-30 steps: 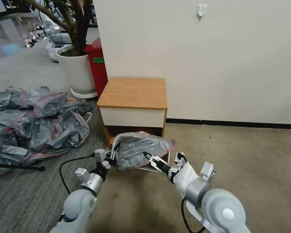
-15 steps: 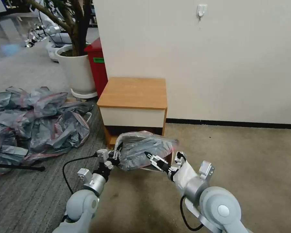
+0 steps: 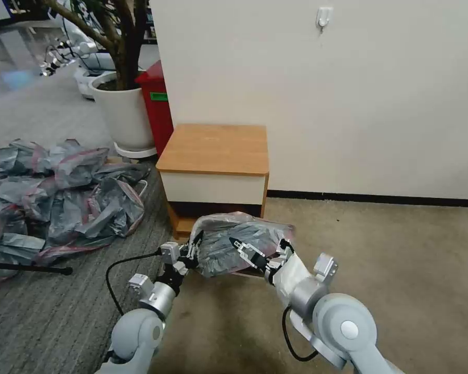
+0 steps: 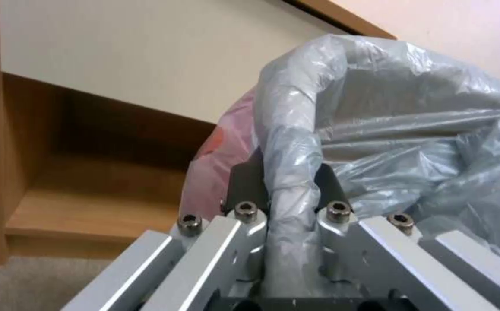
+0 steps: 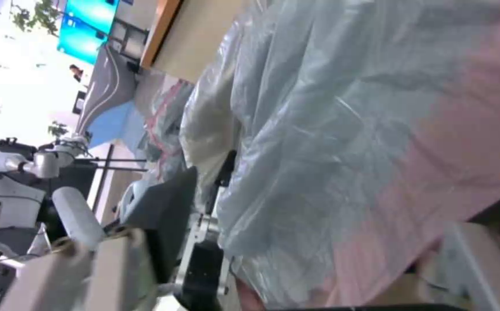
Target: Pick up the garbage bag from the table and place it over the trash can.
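The grey, pink-rimmed garbage bag [image 3: 239, 241] hangs puffed up just in front of the table [image 3: 213, 148], low over the floor between my two grippers. My left gripper [image 3: 189, 254] is shut on a bunched fold of the bag's edge [image 4: 289, 172], pinched between its fingers. The right gripper [image 3: 258, 244] is at the bag's other side with its fingers spread wide. One dark finger [image 3: 242, 248] lies across the film and the plastic [image 5: 342, 142] drapes between the two. The bag hides the trash can.
A big heap of similar bags [image 3: 57, 192] covers the floor at the left. A white plant pot [image 3: 122, 117] and a red bin [image 3: 158, 104] stand behind the table's left side. A black rod [image 3: 26, 268] lies on the floor. Open carpet [image 3: 390, 259] lies to the right.
The left gripper has shifted a little to the right, carrying the bag with it, and the right gripper a little to the left and toward the table. The bag's right end now reaches farther right.
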`<state>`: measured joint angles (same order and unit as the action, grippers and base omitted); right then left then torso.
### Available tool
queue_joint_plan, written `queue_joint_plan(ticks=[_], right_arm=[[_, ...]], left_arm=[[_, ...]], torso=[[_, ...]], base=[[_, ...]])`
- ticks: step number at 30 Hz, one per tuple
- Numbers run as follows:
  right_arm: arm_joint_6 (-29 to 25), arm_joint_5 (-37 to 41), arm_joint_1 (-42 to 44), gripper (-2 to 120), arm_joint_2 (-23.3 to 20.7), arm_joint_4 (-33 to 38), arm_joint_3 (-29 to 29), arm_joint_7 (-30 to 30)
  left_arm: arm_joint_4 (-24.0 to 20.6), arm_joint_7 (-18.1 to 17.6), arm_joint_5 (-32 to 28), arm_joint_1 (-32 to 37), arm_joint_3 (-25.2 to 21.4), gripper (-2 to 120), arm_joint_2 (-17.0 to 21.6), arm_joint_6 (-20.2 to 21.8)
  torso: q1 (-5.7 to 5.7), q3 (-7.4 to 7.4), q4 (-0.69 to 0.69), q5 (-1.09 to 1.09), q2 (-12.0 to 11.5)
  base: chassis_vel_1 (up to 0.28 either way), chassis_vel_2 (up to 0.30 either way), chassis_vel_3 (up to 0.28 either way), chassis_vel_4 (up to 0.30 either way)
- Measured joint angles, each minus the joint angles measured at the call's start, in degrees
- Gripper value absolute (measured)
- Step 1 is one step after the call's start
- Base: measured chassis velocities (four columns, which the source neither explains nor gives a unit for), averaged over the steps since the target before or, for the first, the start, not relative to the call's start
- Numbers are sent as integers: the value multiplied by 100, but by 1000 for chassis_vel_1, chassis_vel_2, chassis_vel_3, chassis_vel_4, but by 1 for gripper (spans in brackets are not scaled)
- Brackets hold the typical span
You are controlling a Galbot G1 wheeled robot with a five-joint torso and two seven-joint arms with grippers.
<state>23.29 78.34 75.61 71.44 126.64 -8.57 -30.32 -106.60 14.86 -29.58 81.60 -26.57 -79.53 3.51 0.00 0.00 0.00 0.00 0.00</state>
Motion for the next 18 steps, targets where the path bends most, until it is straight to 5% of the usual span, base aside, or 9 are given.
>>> queue_joint_plan(ticks=[18], right_arm=[[-287, -241, 189, 0, 5, -31, 39, 211]], left_arm=[[-20, -1, 156, 48, 17, 5, -155, 4]], torso=[[0, 0, 0, 0, 0]], base=[[0, 0, 0, 0]])
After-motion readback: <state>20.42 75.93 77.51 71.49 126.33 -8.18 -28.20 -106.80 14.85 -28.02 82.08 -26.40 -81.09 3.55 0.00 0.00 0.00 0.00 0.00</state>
